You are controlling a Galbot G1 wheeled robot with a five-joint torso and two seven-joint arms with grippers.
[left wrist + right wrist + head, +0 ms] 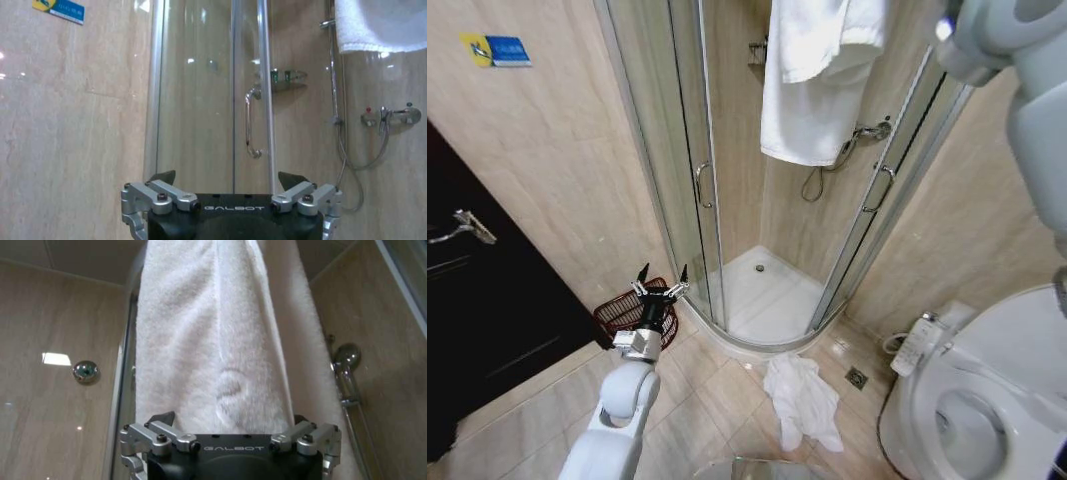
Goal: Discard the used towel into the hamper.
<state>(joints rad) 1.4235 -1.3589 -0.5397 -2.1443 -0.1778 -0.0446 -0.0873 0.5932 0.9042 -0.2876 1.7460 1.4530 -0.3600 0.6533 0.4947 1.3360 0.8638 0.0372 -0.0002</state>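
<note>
Both sets of jaws spread wide and empty, the right gripper point(227, 421) nearly touching the hanging towel point(213, 340) could snag it, while the left gripper point(660, 282) hovers over the hamper point(627, 312) at eight o'clock.

White terry-cloth towel point(213, 340), wire-weave hamper point(627, 312), glossy stone-look wall tiles point(547, 170)

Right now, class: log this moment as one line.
left tool: open, above hamper | right tool: open, at hanging towel | floor towel: untouched
</note>
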